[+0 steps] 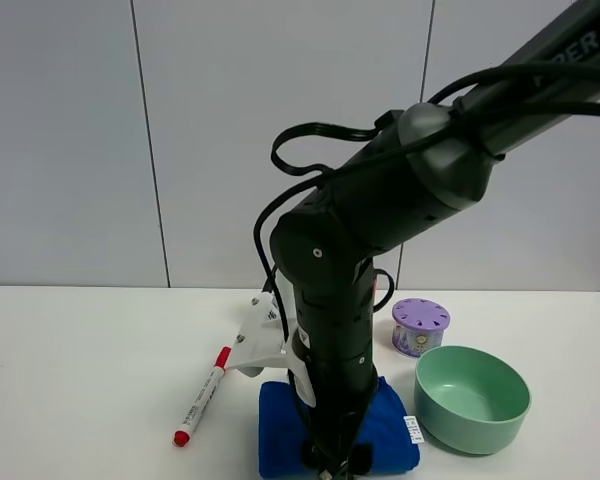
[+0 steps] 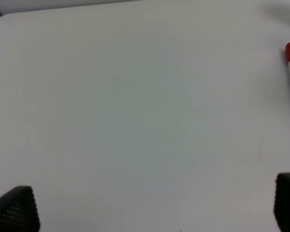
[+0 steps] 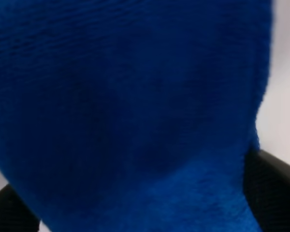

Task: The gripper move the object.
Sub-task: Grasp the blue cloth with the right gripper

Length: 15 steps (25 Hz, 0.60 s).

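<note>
Blue cloth (image 3: 135,96) fills the gap between the fingers of my right gripper (image 3: 142,203), which are spread wide, one on each side; no clamp observed. The cloth lies folded on the white table (image 1: 80,380), its white tag (image 1: 413,428) towards the green bowl (image 1: 470,422) just beside it. A red marker (image 1: 202,397) lies on the other side, and a purple canister (image 1: 420,325) stands behind the bowl. My left gripper (image 2: 150,208) hangs released over bare table.
</note>
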Tool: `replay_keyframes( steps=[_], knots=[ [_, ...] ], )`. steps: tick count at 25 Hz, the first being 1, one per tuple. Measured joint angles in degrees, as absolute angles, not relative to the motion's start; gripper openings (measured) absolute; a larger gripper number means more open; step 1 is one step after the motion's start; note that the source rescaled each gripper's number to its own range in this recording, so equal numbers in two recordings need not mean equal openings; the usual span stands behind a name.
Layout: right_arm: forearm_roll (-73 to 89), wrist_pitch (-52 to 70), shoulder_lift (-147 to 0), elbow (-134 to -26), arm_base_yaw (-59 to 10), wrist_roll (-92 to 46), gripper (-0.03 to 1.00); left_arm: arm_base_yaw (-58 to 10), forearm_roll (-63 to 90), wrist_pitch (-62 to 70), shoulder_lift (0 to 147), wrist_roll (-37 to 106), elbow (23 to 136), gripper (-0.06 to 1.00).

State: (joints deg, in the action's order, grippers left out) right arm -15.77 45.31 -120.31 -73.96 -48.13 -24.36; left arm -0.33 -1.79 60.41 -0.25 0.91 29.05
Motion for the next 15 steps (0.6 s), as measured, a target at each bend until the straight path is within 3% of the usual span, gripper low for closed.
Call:
replay_keyframes(
  steps=[4, 6, 7, 9, 10, 13, 15],
  knots=[
    [-16.40, 44.38, -120.84, -73.96, -48.13, -24.77, 0.95, -0.33, -1.79, 60.41, -0.25, 0.91, 29.05, 1.00],
    [-16.76, 43.97, -120.84, -73.96, -48.13, -24.77, 0.86, -0.33, -1.79, 60.41, -0.25, 0.91, 29.05, 1.00],
    [-16.90, 43.81, -120.84, -73.96, -48.13, -24.77, 0.76, -0.33, -1.79, 60.41, -0.25, 0.91, 29.05, 1.00],
    [-17.09, 43.78, -120.84, -74.04, -48.13, -24.77, 0.47, -0.33, -1.79, 60.41, -0.25, 0.91, 29.05, 1.00],
    [-17.09, 43.78, -120.84, -74.04, -48.13, -24.77, 0.47, -0.33, -1.79, 60.41, -0.25, 0.91, 29.05, 1.00],
    [-17.25, 44.81, -120.84, -74.38, -48.13, -24.77, 0.00, -0.33, -1.79, 60.41, -0.25, 0.91, 29.05, 1.00],
    [-17.20, 45.36, -120.61, -74.38, -48.13, -24.47, 0.00, -0.33, -1.79, 60.41, -0.25, 0.91, 29.05, 1.00]
  ],
)
